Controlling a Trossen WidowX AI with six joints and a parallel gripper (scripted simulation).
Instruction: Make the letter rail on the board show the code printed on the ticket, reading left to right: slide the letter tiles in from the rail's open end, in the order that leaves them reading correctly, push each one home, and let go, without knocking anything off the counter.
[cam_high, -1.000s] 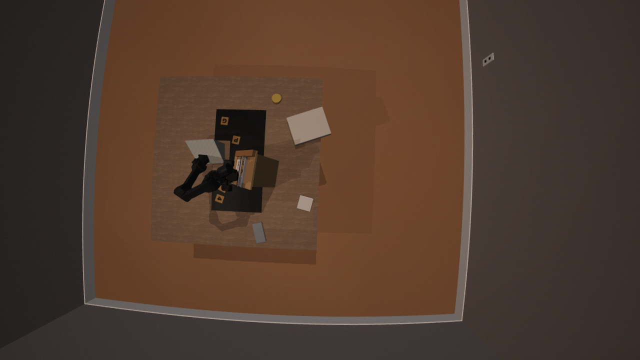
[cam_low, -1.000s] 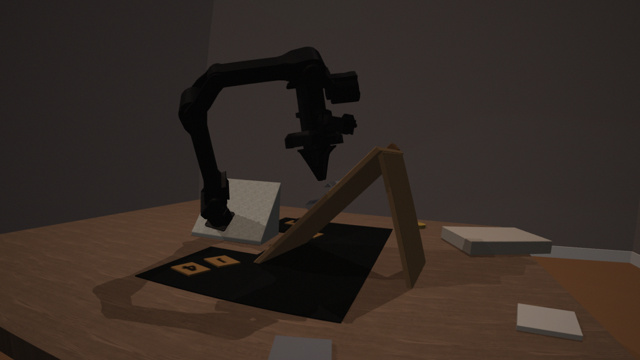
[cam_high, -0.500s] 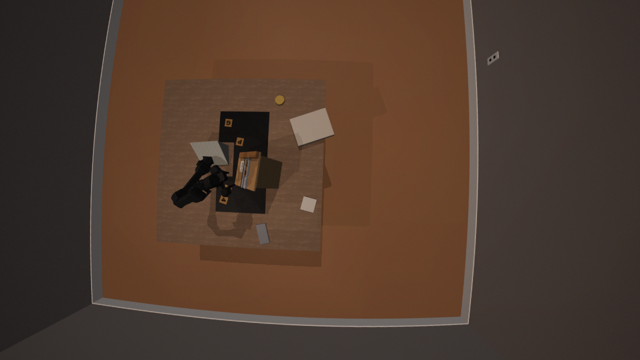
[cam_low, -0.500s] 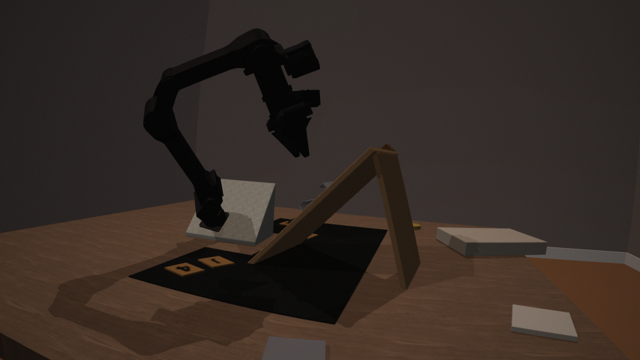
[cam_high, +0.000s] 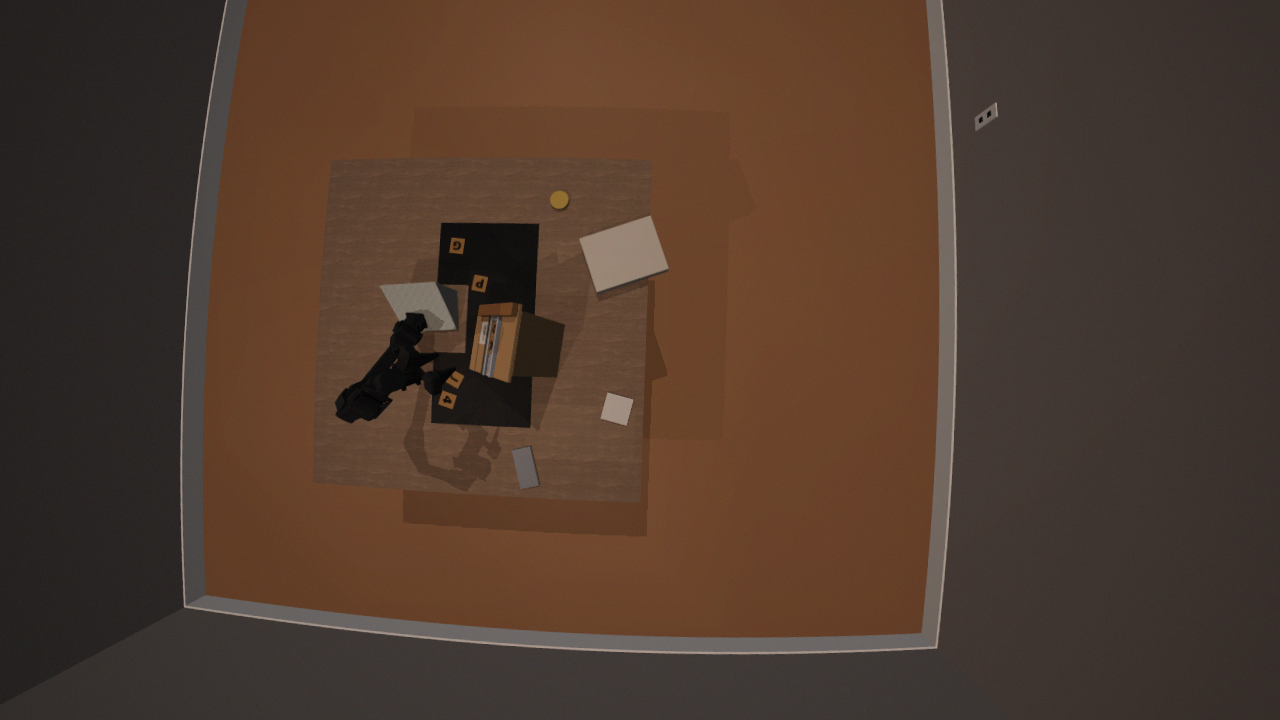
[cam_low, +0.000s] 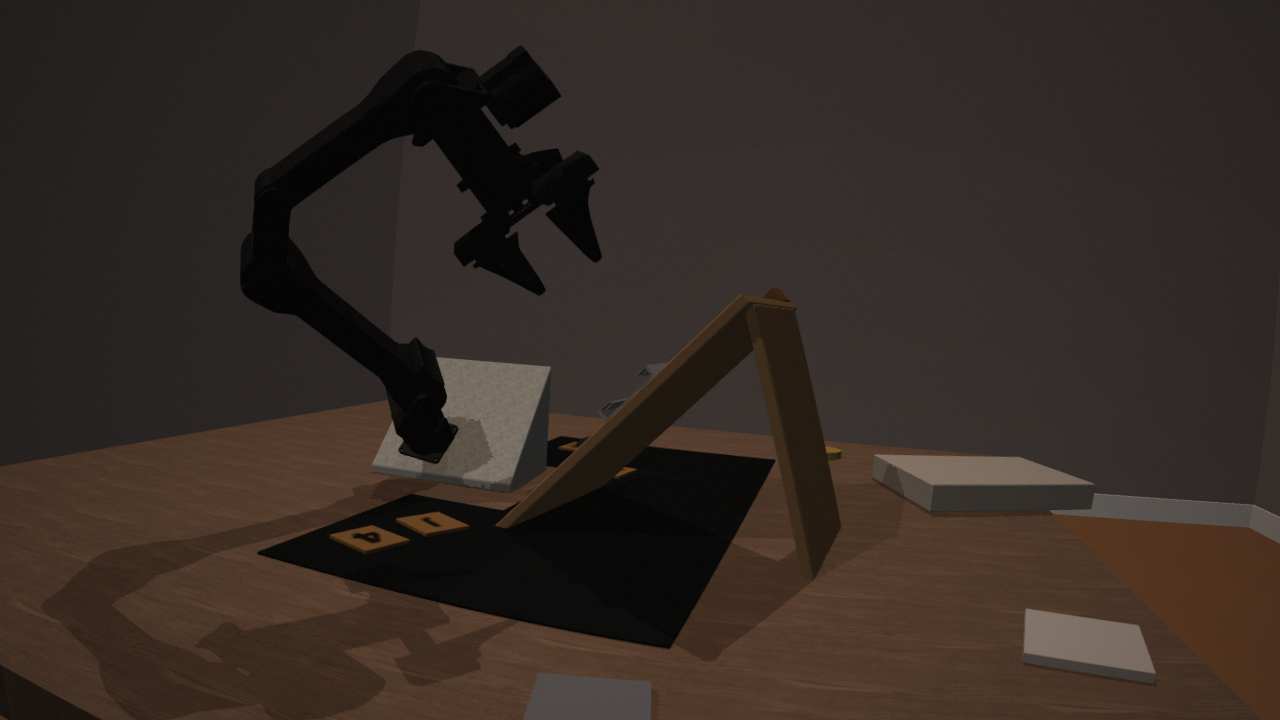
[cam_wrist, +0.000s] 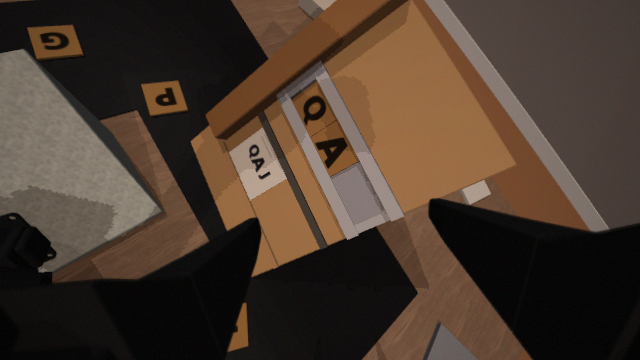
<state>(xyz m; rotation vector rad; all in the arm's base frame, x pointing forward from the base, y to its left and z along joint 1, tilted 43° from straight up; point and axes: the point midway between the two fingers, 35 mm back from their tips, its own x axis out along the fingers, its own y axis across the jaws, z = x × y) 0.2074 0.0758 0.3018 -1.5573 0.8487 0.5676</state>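
Observation:
My gripper is open and empty, high above the mat in front of the board. The ticket reads QAJ. In the rail, the Q tile sits at the closed end. The A tile is against it, and a bare stretch reaches the open end. The J tile lies flat on the mat beside the 4 tile. The left finger partly hides one mat tile in the wrist view.
The G tile and P tile lie beyond the board. A pale wedge stands by the arm's base. A white box, yellow disc, white square and grey block lie around the mat.

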